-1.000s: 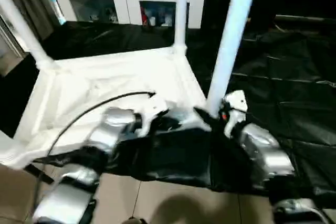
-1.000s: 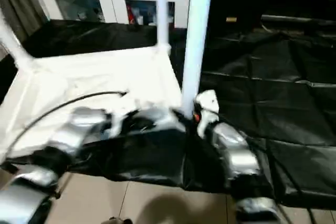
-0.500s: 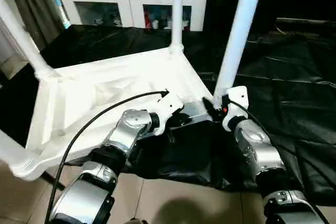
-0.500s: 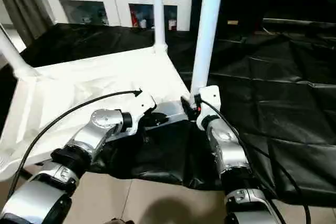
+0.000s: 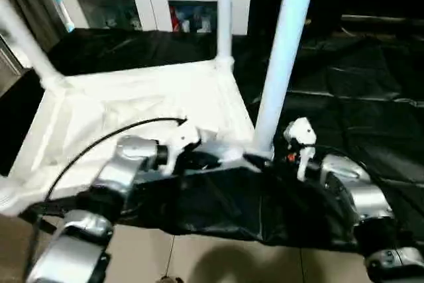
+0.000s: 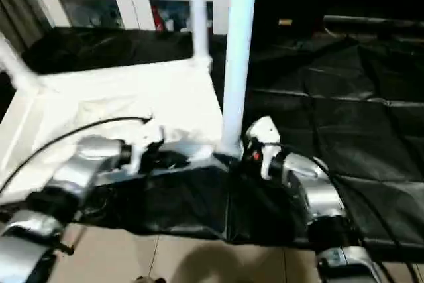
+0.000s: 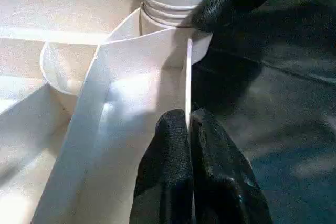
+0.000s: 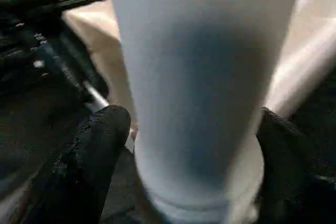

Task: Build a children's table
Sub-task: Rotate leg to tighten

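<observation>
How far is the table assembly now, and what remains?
The table top lies upside down with four legs standing. The right gripper clasps the near leg at its socket; the left gripper pinches the top's rim. The fourth corner shows at the left edge, with its leg in; flipping upright remains.

Looked like a home room. A white cabinet (image 5: 152,6) with glass doors, small items behind them, stood at the back wall. A grey curtain (image 5: 26,4) hung at left. Tiled floor (image 5: 199,260), partly under a black sheet (image 5: 358,77).

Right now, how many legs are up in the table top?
4: near leg between the right claw's fingers, far leg, left leg, near-left leg.
</observation>
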Robot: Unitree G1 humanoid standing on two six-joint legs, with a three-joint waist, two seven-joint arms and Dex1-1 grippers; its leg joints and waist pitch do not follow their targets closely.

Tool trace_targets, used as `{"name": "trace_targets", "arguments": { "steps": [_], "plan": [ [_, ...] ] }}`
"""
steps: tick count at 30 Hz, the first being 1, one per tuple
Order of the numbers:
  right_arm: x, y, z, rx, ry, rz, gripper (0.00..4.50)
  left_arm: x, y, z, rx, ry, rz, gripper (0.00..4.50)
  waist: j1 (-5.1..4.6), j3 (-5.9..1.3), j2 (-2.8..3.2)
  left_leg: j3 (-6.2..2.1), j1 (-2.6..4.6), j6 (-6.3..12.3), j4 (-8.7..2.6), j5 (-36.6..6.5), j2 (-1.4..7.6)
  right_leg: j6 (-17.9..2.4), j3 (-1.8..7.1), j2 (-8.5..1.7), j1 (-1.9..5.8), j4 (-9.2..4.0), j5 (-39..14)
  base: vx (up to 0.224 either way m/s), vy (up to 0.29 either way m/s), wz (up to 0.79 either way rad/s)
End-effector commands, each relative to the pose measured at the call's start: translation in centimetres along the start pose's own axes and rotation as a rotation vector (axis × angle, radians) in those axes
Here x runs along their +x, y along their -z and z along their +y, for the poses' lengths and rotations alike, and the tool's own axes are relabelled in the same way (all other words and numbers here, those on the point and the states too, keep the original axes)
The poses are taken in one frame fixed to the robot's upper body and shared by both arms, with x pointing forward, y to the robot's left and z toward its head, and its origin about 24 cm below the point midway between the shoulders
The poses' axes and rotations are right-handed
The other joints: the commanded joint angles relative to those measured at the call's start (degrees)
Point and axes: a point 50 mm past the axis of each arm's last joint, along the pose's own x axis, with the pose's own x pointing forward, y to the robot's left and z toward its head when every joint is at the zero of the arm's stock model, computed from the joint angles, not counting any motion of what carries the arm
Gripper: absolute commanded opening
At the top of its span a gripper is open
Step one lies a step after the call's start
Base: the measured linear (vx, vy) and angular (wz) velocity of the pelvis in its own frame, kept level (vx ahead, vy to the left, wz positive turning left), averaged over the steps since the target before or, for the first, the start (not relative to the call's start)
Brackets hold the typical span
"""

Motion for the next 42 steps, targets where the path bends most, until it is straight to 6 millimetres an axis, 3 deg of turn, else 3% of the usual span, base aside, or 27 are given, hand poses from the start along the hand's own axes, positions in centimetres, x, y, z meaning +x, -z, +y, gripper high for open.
{"name": "trace_targets", "arguments": {
  "steps": [1,8,14,18,23,27,30,31,33,34,35,37,40,42],
  "plan": [
    [0.5,0.2,0.7,-0.004,-0.075,0.019,3.70,0.2,-0.4,-0.3,0.008,0.037,-0.034,0.00,0.38,-3.92,-0.89,-0.59,1.14,6.79,-2.84,-9.77,2.02,-16.42,1.28,-2.48,2.59,-2.46,-4.62,0.000,0.000,0.00],
    [0.4,0.0,0.9,0.004,-0.110,0.014,3.23,-0.2,-0.4,-0.4,0.002,0.044,-0.042,0.00,0.86,-3.65,-1.34,-0.54,1.24,5.18,-3.04,-11.76,2.02,-15.24,1.51,-2.70,2.60,-2.82,-9.27,0.000,0.000,0.00],
    [0.4,0.7,1.3,0.036,-0.112,0.023,2.77,0.1,-0.5,-0.2,-0.005,-0.001,-0.058,0.00,1.00,-3.77,-1.33,-0.50,1.23,5.93,-2.81,-9.96,1.95,-15.37,1.49,-2.57,2.56,-2.57,-7.02,0.000,0.000,0.00],
    [0.5,1.4,1.1,0.060,-0.019,0.035,2.73,0.7,-0.8,0.5,0.007,-0.098,-0.047,0.00,1.09,-3.63,-1.33,-0.57,1.33,5.30,-2.97,-11.22,1.96,-14.63,1.49,-2.67,2.50,-2.92,-9.74,0.000,0.000,0.00],
    [2.0,3.0,0.3,0.132,0.327,0.053,2.72,3.0,-1.9,1.7,-0.027,-0.283,-0.055,0.00,0.60,-3.16,-1.31,-0.86,1.90,1.45,-3.68,-16.48,1.75,-11.84,1.78,-2.86,1.91,-4.07,-19.53,0.000,0.000,0.00],
    [3.4,3.6,0.5,0.197,0.489,0.066,2.72,5.1,-2.9,1.6,-0.040,-0.336,-0.070,0.00,0.47,-3.05,-1.14,-0.96,2.20,0.37,-3.95,-19.07,1.59,-9.94,1.89,-2.70,1.54,-4.74,-22.29,0.000,0.000,0.00],
    [5.0,3.4,1.2,0.204,0.520,0.058,2.72,6.7,-3.7,1.2,-0.034,-0.332,-0.085,0.00,0.45,-3.00,-1.11,-1.09,2.06,0.43,-4.05,-20.11,1.50,-9.37,1.83,-2.79,1.66,-4.92,-23.19,0.000,0.000,0.00],
    [5.2,3.4,1.2,0.200,0.520,0.058,2.72,6.8,-3.8,1.1,-0.033,-0.330,-0.087,0.00,0.51,-3.03,-0.63,-1.16,2.11,0.30,-4.05,-20.34,1.49,-9.28,1.84,-2.85,1.58,-4.91,-23.31,0.000,0.000,0.00],
    [6.0,2.8,1.7,0.174,0.467,0.039,2.72,7.4,-4.1,0.8,-0.027,-0.306,-0.099,0.00,0.46,-3.04,-0.95,-1.14,1.97,0.67,-4.07,-20.76,1.40,-8.78,1.80,-2.80,1.71,-5.07,-23.19,0.000,0.000,0.00],
    [6.1,2.7,1.8,0.177,0.458,0.032,3.28,7.5,-4.2,0.7,-0.025,-0.299,-0.100,0.00,0.50,-3.07,-0.92,-1.15,1.97,0.97,-4.06,-20.77,1.43,-8.79,1.85,-2.85,1.70,-5.08,-23.21,0.000,0.000,0.00],
    [6.3,2.4,2.0,0.195,0.424,0.006,3.42,7.6,-4.2,0.6,-0.020,-0.278,-0.104,0.00,0.49,-3.08,-0.85,-1.21,1.82,1.19,-4.12,-20.41,1.46,-8.84,1.81,-2.83,1.81,-5.02,-22.83,0.000,0.000,0.00],
    [6.2,2.2,2.0,0.199,0.400,-0.004,3.42,7.5,-4.1,0.5,-0.016,-0.263,-0.104,0.00,0.47,-3.13,-0.79,-1.25,1.72,1.30,-4.17,-20.43,1.51,-8.96,1.77,-2.75,1.88,-4.88,-21.85,0.000,0.000,0.00],
    [5.8,1.7,2.1,0.164,0.331,-0.012,3.84,6.9,-3.8,0.4,-0.003,-0.213,-0.102,0.00,0.50,-3.15,-0.88,-1.24,1.60,1.72,-4.16,-19.84,1.52,-9.39,1.77,-2.76,2.06,-4.73,-20.45,0.000,0.000,0.00],
    [5.0,1.3,1.8,0.136,0.245,-0.030,3.84,6.0,-3.2,0.2,0.011,-0.151,-0.088,0.00,0.67,-3.39,-0.90,-1.17,1.27,2.57,-3.95,-17.81,1.63,-10.34,1.71,-2.85,2.45,-4.29,-17.05,0.000,0.000,0.00]
  ]
}}
